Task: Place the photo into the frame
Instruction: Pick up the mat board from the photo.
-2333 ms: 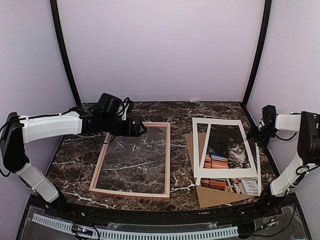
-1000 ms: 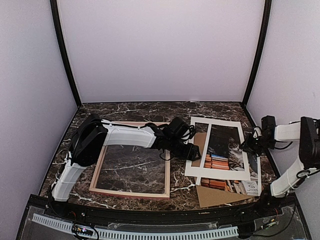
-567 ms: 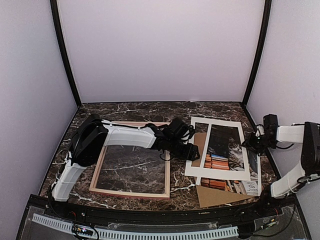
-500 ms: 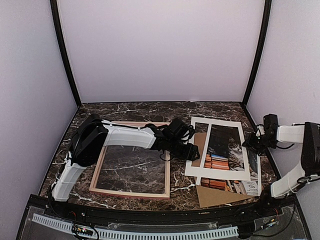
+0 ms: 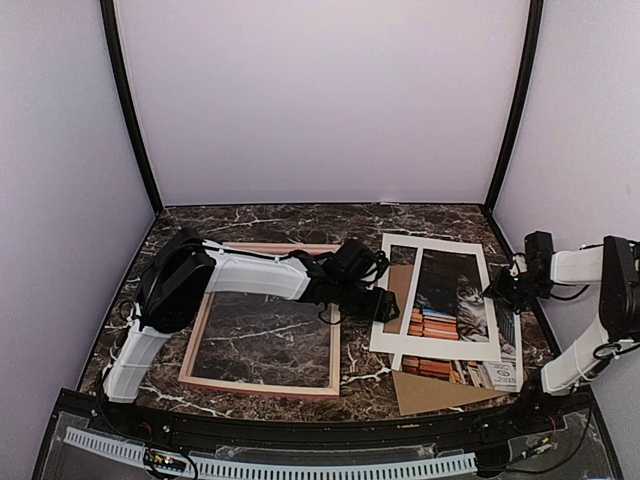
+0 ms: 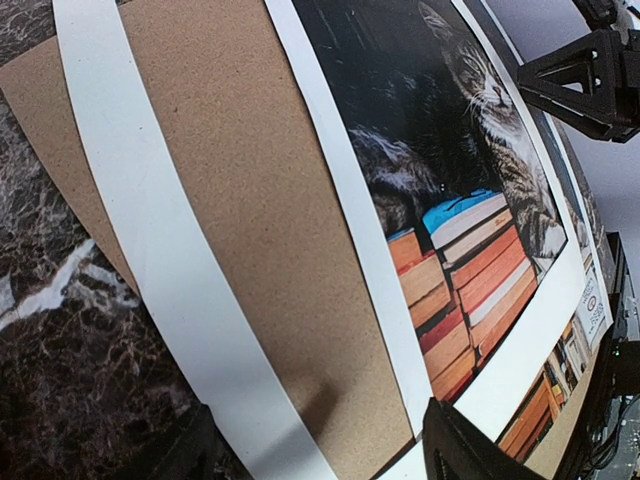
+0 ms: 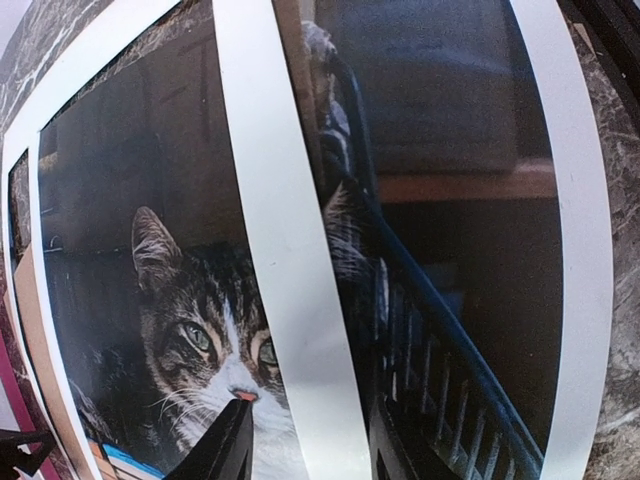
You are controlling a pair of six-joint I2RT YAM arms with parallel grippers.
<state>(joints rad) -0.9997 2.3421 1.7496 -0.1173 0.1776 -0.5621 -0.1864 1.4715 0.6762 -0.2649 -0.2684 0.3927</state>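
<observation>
Nearest the arm bases, a corner of the brown backing board (image 5: 432, 396) poked out on the dark marble table (image 5: 365, 375), right of centre. The photo (image 5: 440, 322) lay on that board, its cat and orange books showing through the window of the white mat (image 5: 437, 349) on top of it, and its near and right edges stuck out past the mat. To the left, well apart from that stack, the frame (image 5: 336, 320) lay flat with only marble inside its pink rails, so the print was not in it. The left arm stretched across the frame's far half, and the left gripper (image 5: 387, 304) hung at the mat's left rail with its jaws partly closed, clasping it. Across the stack, the right gripper (image 5: 496, 291) sat low at the mat's right rail, fingers parted either side of it; I could not tell whether they touched it
</observation>
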